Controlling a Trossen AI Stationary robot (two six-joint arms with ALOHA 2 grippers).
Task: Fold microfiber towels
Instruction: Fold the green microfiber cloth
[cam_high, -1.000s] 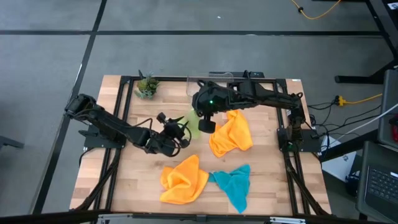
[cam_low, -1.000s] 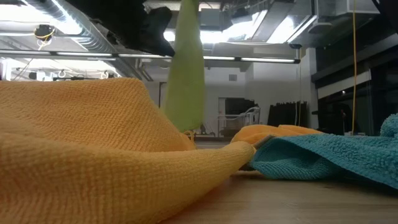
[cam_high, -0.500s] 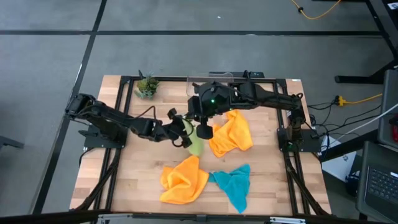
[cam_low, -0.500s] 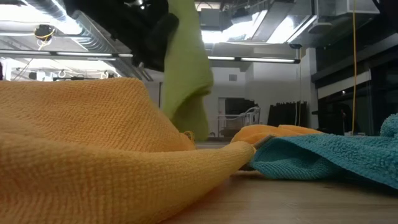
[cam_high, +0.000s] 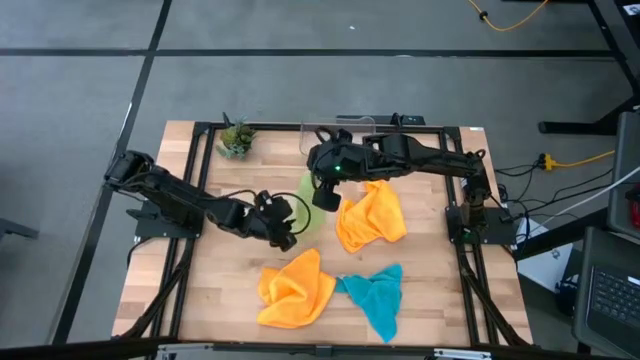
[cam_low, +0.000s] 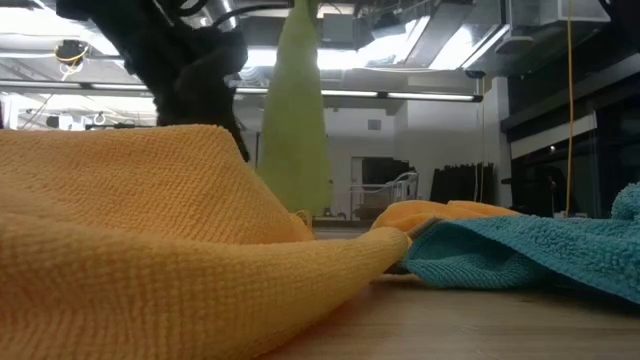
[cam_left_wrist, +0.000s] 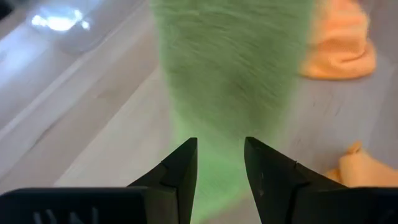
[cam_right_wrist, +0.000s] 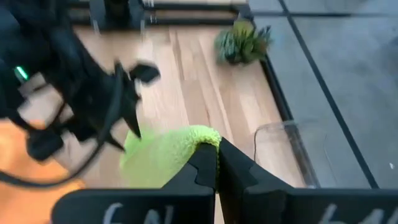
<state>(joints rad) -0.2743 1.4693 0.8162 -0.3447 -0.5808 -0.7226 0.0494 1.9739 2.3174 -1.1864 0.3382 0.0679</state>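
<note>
Lime green towel (cam_low: 295, 110) hangs; low view hides right end effector (cam_right_wrist: 216, 163).

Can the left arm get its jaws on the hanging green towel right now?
Probably yes. The green towel hangs from the shut right gripper, and the left gripper faces it with jaws open and nothing between them.

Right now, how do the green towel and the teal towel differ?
The green towel hangs off the table, pinched at its top by the shut right gripper; the teal towel lies crumpled on the table, untouched. The green one is drawn into a long narrow drape; the teal one is bunched up. The left gripper stands open at the green one; none is near the teal. Both are unfolded.
</note>
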